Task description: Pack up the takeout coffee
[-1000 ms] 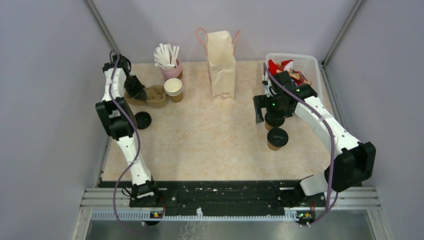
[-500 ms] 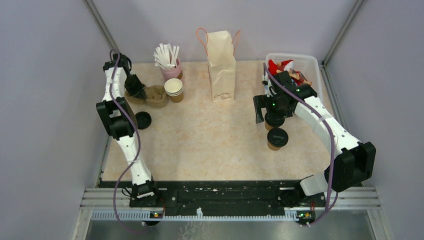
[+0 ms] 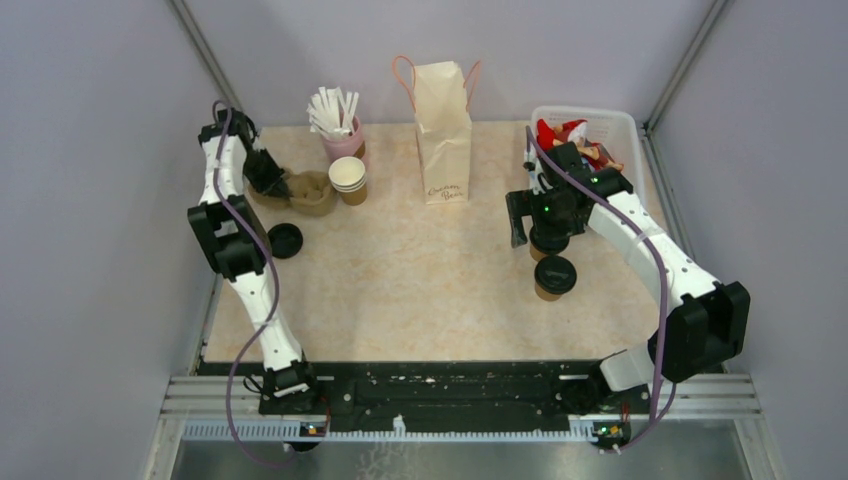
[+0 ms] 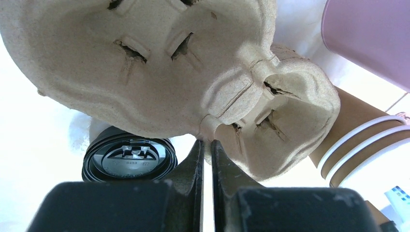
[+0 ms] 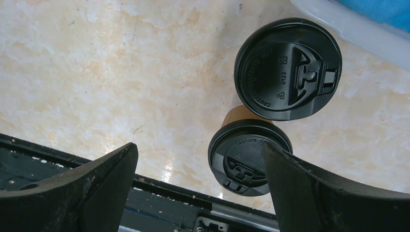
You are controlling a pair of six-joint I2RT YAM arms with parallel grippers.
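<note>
Two lidded coffee cups (image 5: 287, 67) are standing at three o'clock on the table (image 3: 420, 290) under the wide-open right gripper (image 5: 197, 159); at ten o'clock the left gripper (image 4: 206, 143) is just finishing clamping the pulp carrier (image 4: 145, 72) (likely their tray).

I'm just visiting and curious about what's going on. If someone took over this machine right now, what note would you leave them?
Left gripper: shut on the edge of the pulp cup carrier, at the table's far left.
Right gripper: open, hovering above the far coffee cup and the near coffee cup, holding neither.
Paper bag: upright at the far middle; its inside cannot be seen.
Done: nothing packed yet. Both lidded cups stand on the table at the right.
Left: probably seat both cups in the carrier, then put it in the bag.
</note>
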